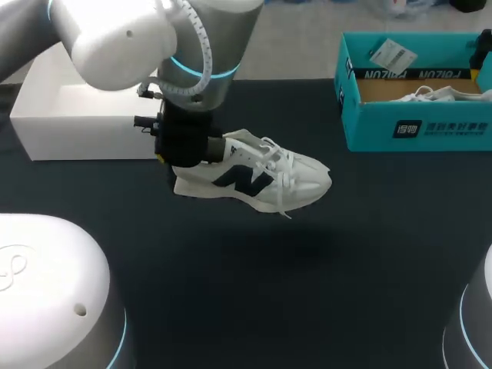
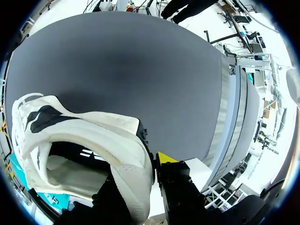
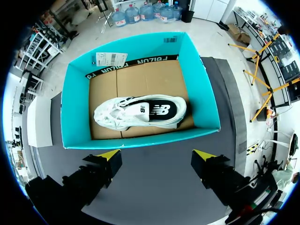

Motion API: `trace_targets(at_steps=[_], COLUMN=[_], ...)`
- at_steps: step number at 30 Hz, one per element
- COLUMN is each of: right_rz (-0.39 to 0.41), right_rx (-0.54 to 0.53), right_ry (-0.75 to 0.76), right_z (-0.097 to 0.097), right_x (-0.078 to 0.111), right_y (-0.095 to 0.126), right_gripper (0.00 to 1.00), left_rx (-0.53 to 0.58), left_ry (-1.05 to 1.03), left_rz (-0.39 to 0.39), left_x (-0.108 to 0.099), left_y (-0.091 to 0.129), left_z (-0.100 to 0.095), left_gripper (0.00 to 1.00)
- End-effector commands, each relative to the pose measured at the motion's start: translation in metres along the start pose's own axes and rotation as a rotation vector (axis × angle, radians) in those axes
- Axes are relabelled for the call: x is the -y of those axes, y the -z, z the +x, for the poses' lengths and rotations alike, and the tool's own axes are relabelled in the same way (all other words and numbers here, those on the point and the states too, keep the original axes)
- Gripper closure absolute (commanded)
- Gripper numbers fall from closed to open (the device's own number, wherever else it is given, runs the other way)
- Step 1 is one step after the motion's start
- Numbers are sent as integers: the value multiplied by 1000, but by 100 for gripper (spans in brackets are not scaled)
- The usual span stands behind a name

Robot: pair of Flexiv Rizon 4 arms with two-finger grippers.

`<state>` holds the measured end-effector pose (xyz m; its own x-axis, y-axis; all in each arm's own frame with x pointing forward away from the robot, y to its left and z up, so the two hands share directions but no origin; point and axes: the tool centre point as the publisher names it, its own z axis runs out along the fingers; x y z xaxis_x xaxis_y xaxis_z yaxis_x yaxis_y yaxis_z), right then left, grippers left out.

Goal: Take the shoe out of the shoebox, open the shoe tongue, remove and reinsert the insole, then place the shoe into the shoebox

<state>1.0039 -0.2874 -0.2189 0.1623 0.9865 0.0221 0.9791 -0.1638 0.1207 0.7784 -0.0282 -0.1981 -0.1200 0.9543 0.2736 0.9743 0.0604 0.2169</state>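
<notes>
The left arm's (image 1: pixel 115 38) big white joint filled the upper left of the head view, closest to the lens. Under it the left claw (image 1: pixel 178 154) was clamped on the heel of the white shoe (image 1: pixel 261 181). In the left wrist view one yellow-tipped finger (image 2: pixel 165 158) pressed the outside of the heel collar, and the other went down inside the shoe's (image 2: pixel 93 136) opening, so the claw (image 2: pixel 140 180) held the collar between them. The shoe hung above the dark bench (image 1: pixel 246 292), toe toward the robot's right. Its laces were loose, and a dark emblem marked its side.

A plain white box (image 1: pixel 77 115) stood at the far left of the bench, behind the held shoe. The teal shoebox (image 1: pixel 415 115) stood at the far right, with a black printed patch on its front wall.

The right claw (image 3: pixel 157 159) hovered with its fingers spread wide and nothing between them, above the bench just short of the shoebox's (image 3: pixel 75 112) near wall. Inside, on the brown cardboard floor, a second shoe (image 3: pixel 140 112) stood upright, with white printing on its dark insole. A white hang tag (image 3: pixel 111 59) lay over the box's far wall beside a black printed strip. A small barcode sticker (image 3: pixel 171 40) sat on the far rim.
</notes>
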Motion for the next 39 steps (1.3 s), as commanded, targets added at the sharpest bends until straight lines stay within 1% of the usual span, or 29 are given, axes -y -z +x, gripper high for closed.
trace_targets(at_steps=[1,5,8,9,13,14,17,22,26,28,33,34,39], right_rz=[-1,-1,-1,-1,-1,-1,-1,-1,-1,-1,-1,-1,-1], right_rx=[0,0,0,0,0,0,0,0,0,0,0,0,0], right_ry=[0,0,0,0,0,0,0,0,0,0,0,0,0], right_z=[0,0,0,0,0,0,0,0,0,0,0,0,0], right_x=[0,0,0,0,0,0,0,0,0,0,0,0,0], right_y=[0,0,0,0,0,0,0,0,0,0,0,0,0], right_gripper=[0,0,0,0,0,0,0,0,0,0,0,0,0], left_rx=[19,28,36,32,-1,20,19,30,40,36,96,77,81], left_ry=[0,-3,-27,-36,-40,-50,-57,-64,-69,-63,-63,-57,-44], left_rz=[-3,24,27,20,47,33,30,43,47,66,66,76,77], left_x=[5,9,12,14,21,23,29,34,38,40,43,42,45], left_y=[-12,-26,-36,-40,-59,-63,-76,-99,-115,-126,-143,-146,-150], left_z=[-5,-12,-20,-23,-36,-38,-45,-54,-59,-61,-63,-64,-67], left_gripper=[100,100,100,100,100,100,100,100,100,100,100,100,100])
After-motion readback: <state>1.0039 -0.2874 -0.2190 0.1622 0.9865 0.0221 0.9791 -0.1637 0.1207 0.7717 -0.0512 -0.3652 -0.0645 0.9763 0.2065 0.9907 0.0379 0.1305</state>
